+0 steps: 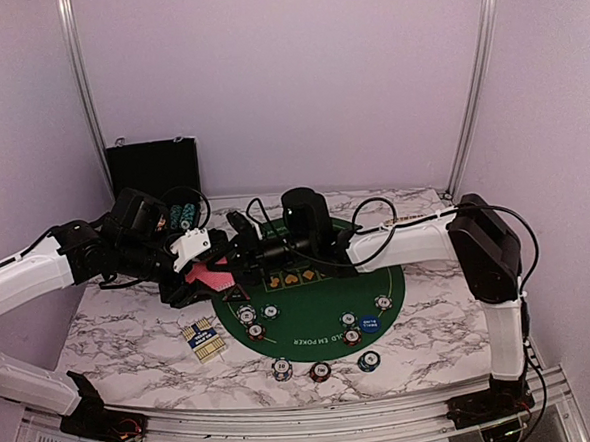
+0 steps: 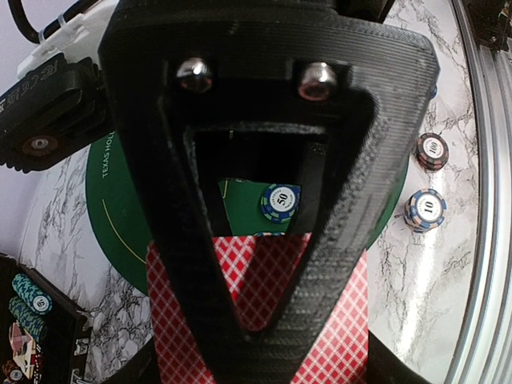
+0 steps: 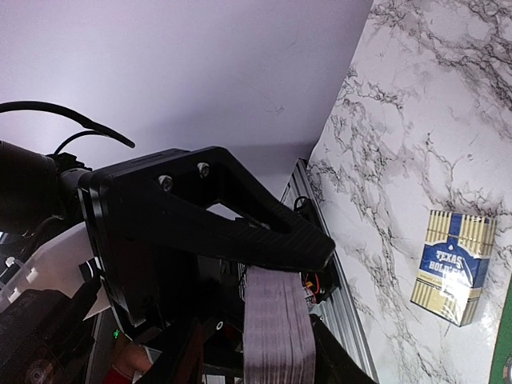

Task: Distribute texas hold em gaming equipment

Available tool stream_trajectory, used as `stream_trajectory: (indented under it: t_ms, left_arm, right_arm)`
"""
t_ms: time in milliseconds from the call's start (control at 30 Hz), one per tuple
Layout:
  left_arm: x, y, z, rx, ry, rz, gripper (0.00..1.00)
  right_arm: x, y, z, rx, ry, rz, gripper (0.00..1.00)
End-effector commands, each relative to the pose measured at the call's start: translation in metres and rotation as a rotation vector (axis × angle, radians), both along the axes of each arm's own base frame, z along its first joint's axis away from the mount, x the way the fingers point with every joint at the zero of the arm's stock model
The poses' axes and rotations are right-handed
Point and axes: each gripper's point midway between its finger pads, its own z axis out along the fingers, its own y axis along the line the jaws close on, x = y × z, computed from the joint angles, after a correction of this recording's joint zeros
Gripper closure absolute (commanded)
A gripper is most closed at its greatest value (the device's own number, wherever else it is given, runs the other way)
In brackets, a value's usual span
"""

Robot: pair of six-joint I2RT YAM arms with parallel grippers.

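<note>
My left gripper (image 1: 214, 270) is shut on a stack of red-backed playing cards (image 2: 340, 320), held above the left edge of the green poker mat (image 1: 307, 330). My right gripper (image 1: 240, 248) reaches across from the right and meets the same cards. In the right wrist view the deck (image 3: 276, 328) shows edge-on under the upper finger (image 3: 240, 228); the lower finger is hidden. Several poker chips (image 1: 270, 311) and a blue button (image 1: 369, 324) lie on the mat. Three more chips (image 1: 320, 371) sit on the marble in front.
A blue and gold card box (image 1: 203, 338) lies on the marble, front left of the mat. A black hinged case (image 1: 154, 168) stands open at the back left with teal chips (image 1: 181, 214) in it. An aluminium rail (image 1: 287, 422) runs along the near edge.
</note>
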Motion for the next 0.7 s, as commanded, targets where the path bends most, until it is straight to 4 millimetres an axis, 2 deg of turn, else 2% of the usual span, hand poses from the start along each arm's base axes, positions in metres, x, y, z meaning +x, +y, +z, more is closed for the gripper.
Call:
stream_trajectory:
  t_ms: [0,100,267,467,500,567,600,633,667]
  left_arm:
    - [0.007,-0.005,0.011,-0.024,-0.026,0.007,0.49]
    - [0.007,-0.005,0.012,-0.028,-0.02,0.007,0.49]
    - [0.006,-0.006,0.012,-0.02,-0.007,0.002,0.49]
    - [0.005,-0.006,0.01,-0.011,0.008,-0.001,0.48]
    - [0.005,-0.005,0.01,-0.011,0.01,0.001,0.43]
    - [0.005,-0.004,0.008,-0.009,0.015,0.012,0.25]
    - [0.004,-0.004,0.006,-0.006,0.02,0.014,0.12]
    - [0.004,-0.003,0.004,-0.001,0.022,0.015,0.03]
    - [0.004,-0.002,0.003,0.002,0.021,0.015,0.01]
  right_arm:
    - [-0.011,0.011,0.015,0.061,-0.026,0.052,0.59]
    - [-0.012,0.012,0.008,0.051,-0.014,0.056,0.61]
    - [-0.011,0.014,0.002,0.044,0.001,0.056,0.74]
    - [-0.006,0.013,-0.004,-0.004,-0.012,0.023,0.95]
    - [-0.006,0.012,-0.002,-0.003,-0.018,0.021,0.98]
    - [-0.005,0.012,0.003,0.008,-0.028,0.018,1.0]
    - [-0.006,0.011,0.006,0.018,-0.03,0.019,1.0]
    - [-0.007,0.011,0.009,0.031,-0.021,0.021,1.0]
    - [-0.008,0.011,0.011,0.043,-0.016,0.025,1.0]
